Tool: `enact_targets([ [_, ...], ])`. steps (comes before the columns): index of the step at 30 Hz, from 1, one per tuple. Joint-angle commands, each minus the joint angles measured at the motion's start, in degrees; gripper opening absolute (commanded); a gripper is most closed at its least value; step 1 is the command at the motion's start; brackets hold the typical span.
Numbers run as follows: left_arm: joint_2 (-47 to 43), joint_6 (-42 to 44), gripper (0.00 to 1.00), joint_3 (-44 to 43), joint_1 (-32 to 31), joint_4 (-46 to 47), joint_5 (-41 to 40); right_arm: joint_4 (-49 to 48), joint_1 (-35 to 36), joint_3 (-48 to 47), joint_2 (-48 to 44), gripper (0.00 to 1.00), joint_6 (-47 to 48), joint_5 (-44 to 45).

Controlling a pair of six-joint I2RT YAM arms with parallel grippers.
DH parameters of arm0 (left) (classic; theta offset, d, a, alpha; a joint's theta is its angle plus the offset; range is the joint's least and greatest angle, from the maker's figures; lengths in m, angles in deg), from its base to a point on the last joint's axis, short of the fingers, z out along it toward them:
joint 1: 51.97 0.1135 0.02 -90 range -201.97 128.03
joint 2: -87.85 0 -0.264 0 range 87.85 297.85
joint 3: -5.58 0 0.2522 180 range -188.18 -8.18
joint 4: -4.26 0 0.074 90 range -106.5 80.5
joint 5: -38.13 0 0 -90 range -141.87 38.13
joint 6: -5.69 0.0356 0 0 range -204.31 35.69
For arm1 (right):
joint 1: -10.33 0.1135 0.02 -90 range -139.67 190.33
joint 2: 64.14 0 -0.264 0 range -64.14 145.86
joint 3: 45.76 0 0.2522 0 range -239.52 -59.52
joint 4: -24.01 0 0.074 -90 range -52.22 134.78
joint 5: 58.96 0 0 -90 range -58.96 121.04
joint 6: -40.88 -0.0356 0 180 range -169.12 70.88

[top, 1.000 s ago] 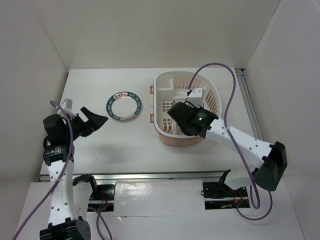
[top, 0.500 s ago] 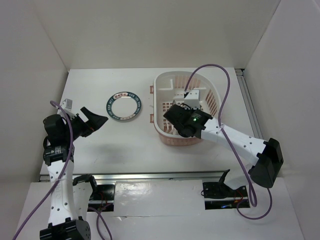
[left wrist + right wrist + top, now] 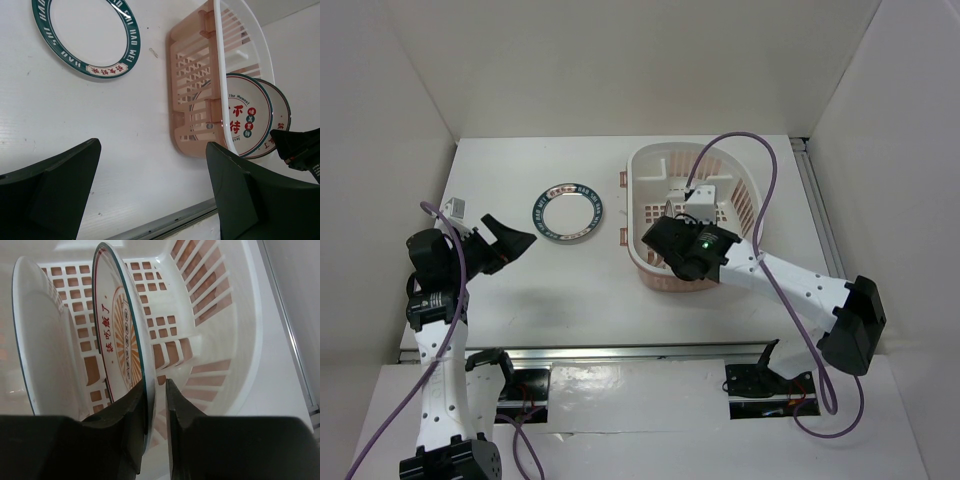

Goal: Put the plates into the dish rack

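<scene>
Right fingers point(image 3: 127, 412) clamp the orange-striped plate point(image 3: 120, 335) by its rim, on edge inside the dish rack point(image 3: 200, 300).
A second plate point(image 3: 45, 340) stands on edge just beside it in the same rack. The left fingers point(image 3: 55, 190) are spread wide with nothing between them, hovering over the table point(image 3: 520, 280) near the blue-rimmed plate point(image 3: 568, 211), which lies flat outside the rack.

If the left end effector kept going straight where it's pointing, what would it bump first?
Probably the bare table between the blue-rimmed plate and the dish rack; depth is unclear.
</scene>
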Motion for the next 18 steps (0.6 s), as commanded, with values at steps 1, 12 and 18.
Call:
enact_targets([
  [1, -0.7, 1.6, 1.0, -0.4, -0.2, 0.8, 0.1, 1.0, 1.3, -0.3, 0.4, 0.27, -3.3, 1.4],
  [12, -0.7, 1.6, 1.0, -0.4, -0.2, 0.8, 0.1, 6.7, 2.5, -2.7, -0.3, 0.64, -7.5, 1.9],
  [18, -0.2, 1.6, 1.0, -0.4, -0.2, 0.8, 0.1, 10.9, 4.4, -5.4, -3.1, 0.7, -9.7, 1.9],
])
